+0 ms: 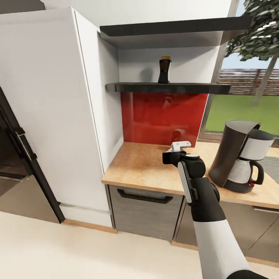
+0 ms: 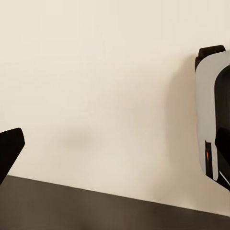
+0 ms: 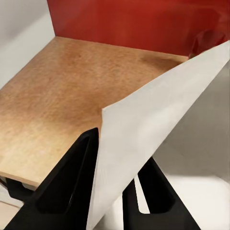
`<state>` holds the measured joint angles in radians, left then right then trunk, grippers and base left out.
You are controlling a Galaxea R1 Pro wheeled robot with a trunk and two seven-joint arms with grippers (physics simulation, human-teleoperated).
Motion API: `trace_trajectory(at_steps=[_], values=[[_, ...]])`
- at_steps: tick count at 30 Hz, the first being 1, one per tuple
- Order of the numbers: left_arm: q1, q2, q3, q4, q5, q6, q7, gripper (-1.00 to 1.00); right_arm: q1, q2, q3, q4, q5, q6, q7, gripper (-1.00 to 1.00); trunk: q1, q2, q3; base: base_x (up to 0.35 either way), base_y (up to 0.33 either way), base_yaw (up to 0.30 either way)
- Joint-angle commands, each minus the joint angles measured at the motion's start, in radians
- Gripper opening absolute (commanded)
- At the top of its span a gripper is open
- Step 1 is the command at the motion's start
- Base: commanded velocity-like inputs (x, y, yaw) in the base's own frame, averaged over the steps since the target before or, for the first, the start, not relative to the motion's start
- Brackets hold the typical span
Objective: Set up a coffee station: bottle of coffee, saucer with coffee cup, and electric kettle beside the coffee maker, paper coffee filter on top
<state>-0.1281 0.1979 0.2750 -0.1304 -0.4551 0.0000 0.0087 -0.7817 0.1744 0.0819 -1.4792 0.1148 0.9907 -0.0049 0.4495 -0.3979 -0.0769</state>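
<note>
The dark coffee bottle (image 1: 164,69) stands on the black kitchen shelf (image 1: 166,88) above the red backsplash. On the wooden countertop (image 1: 139,166) the black coffee maker (image 1: 240,157) with its glass pot sits at the right. My right gripper (image 1: 175,154) hovers over the counter just left of the coffee maker, shut on a white paper coffee filter (image 1: 180,146). The right wrist view has the filter (image 3: 158,120) pinched between the two black fingers (image 3: 76,167) above the counter. One left fingertip (image 2: 9,148) hangs over the pale floor, far to the side.
A tall white cabinet (image 1: 58,108) bounds the counter on the left, with a dark appliance (image 1: 15,155) beyond it. A grey drawer (image 1: 145,197) sits under the counter. A window (image 1: 248,104) is behind the coffee maker. The robot's base (image 2: 213,115) appears in the left wrist view.
</note>
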Motion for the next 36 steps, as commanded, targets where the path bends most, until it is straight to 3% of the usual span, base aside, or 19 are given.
trace_trajectory(at_steps=[1, 14, 29, 32, 36], values=[[-0.001, 0.000, 0.007, 0.000, -0.010, 0.000, 0.001, 1.00, -0.001, 0.000, 0.001, 0.000, 0.003, 0.005, -0.001, -1.00, 0.001, -0.002, -0.002, -0.027, 0.000, -0.018], [-0.001, -0.001, 0.007, 0.003, -0.010, -0.002, 0.002, 1.00, -0.001, 0.000, 0.001, 0.005, 0.003, 0.005, 0.001, -1.00, 0.001, -0.002, -0.002, -0.003, 0.022, -0.217], [0.000, 0.000, 0.005, 0.006, -0.010, -0.002, -0.001, 1.00, -0.001, 0.000, 0.001, 0.004, -0.006, 0.003, 0.006, -1.00, 0.001, -0.002, -0.002, 0.000, 0.000, -0.068], [0.000, 0.000, 0.005, 0.006, -0.010, -0.002, -0.006, 1.00, -0.001, 0.000, 0.001, 0.004, -0.060, 0.003, 0.007, -1.00, 0.001, -0.002, -0.002, 0.000, 0.000, -0.244], [0.000, 0.000, 0.003, 0.006, -0.010, -0.002, -0.012, 1.00, -0.001, 0.000, 0.001, 0.004, -0.212, 0.003, 0.008, -1.00, 0.001, -0.002, -0.002, 0.000, 0.000, -0.262]])
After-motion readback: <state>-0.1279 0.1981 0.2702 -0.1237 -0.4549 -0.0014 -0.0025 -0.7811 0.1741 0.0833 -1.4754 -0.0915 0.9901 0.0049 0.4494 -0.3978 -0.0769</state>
